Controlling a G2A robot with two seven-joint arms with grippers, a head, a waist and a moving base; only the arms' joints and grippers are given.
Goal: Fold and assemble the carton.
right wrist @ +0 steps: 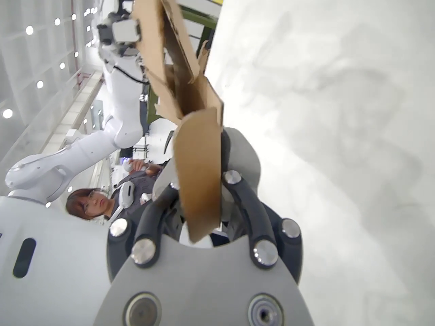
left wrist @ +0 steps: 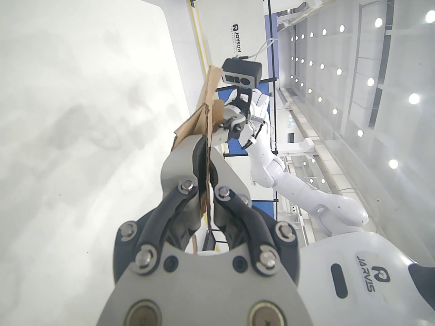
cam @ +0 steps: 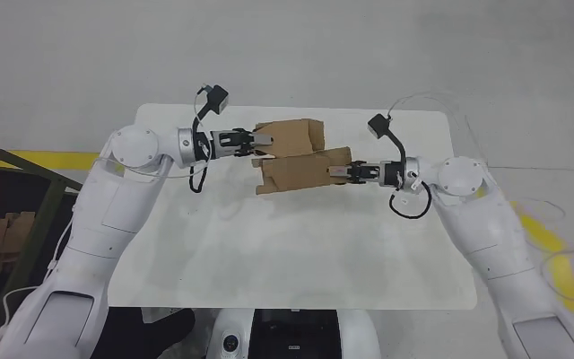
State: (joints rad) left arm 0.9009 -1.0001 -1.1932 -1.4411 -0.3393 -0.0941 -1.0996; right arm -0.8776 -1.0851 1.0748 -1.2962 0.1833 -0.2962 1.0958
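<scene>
Carton: a brown corrugated cardboard carton (cam: 289, 153), partly opened and with flaps sticking out, is hanging over the far half of the white rectangular table (cam: 296, 260). The left gripper is holding it, and the right gripper is letting go.
Left gripper: the left gripper (cam: 258, 141) is sitting over the table's far left part. Its dark fingers (left wrist: 222, 174) are pinching the carton's left edge from both sides.
Right gripper: the right gripper (cam: 344, 170) is sitting over the table's far right part, a little nearer the table's middle line. It is letting go of a flap at the carton's right end.
Hard to make out: in the left wrist view the carton (left wrist: 204, 116) is showing edge-on, so its panels are blending together. The right gripper (left wrist: 226, 129) is peeking out from behind it.
Covered: in the right wrist view a flap of the carton (right wrist: 198, 164) is covering part of one finger, leaving the other finger (right wrist: 239, 147) showing.
Unclear: whether the carton's lower edge is touching the table cannot be told.
</scene>
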